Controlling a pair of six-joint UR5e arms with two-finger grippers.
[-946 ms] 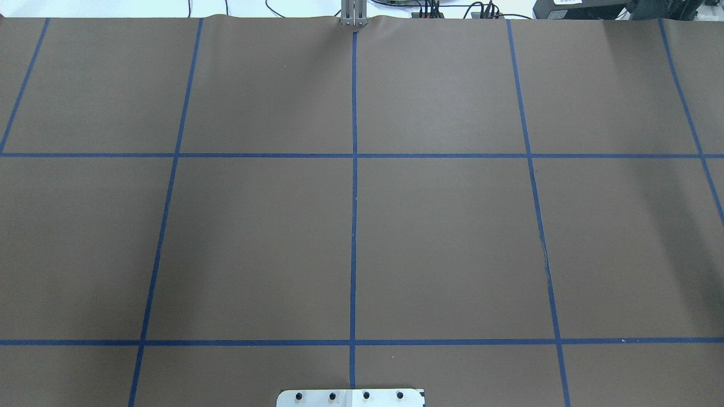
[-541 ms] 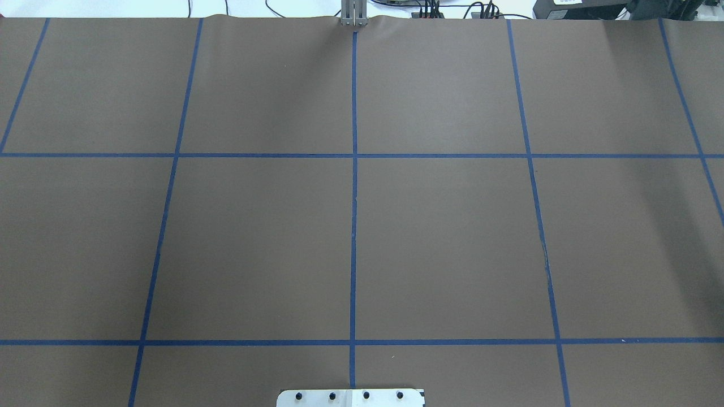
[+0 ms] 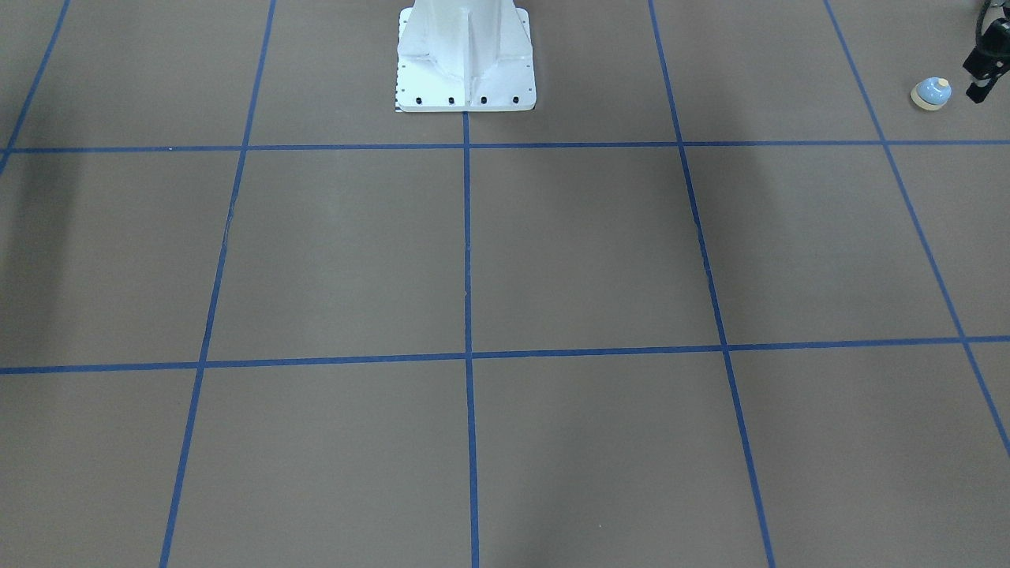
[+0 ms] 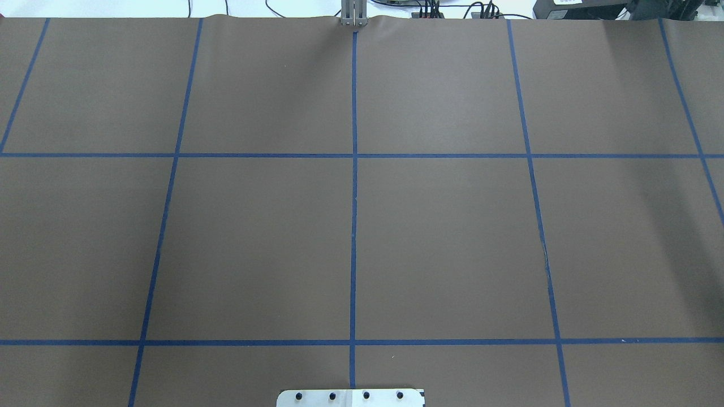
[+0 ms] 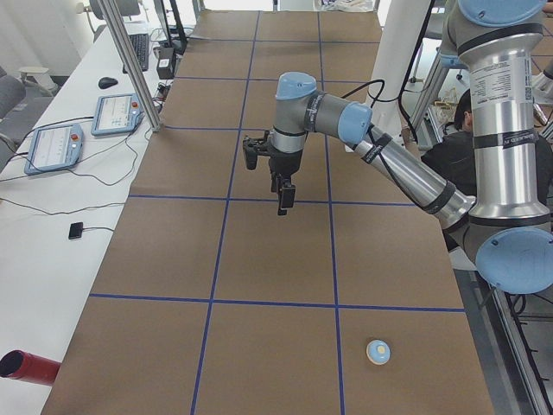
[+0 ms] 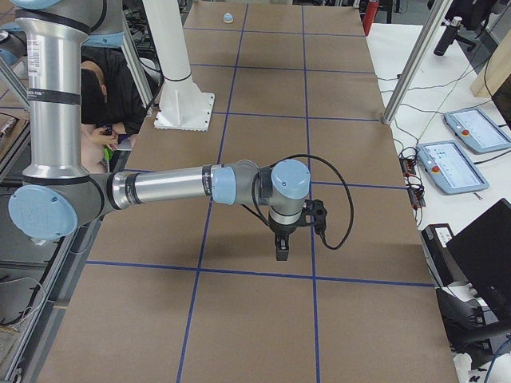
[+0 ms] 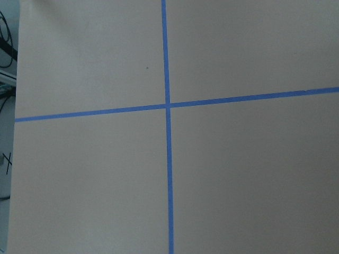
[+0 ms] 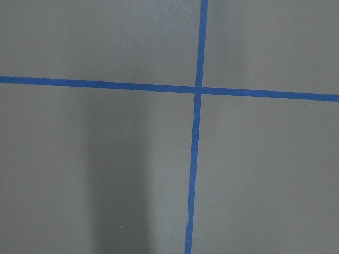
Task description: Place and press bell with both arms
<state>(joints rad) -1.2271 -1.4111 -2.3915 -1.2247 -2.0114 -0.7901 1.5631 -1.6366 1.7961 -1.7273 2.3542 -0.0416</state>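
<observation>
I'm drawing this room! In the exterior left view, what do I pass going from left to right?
Red tube → small black gadget → farther tablet → left end effector → bell → left arm, its big upright part.

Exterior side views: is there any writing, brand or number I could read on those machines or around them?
No text here is legible.
Printed band on the left arm: too small to read.
Printed strip on the right arm: too small to read.
Touch panel and its neighbour: screens blurred.
</observation>
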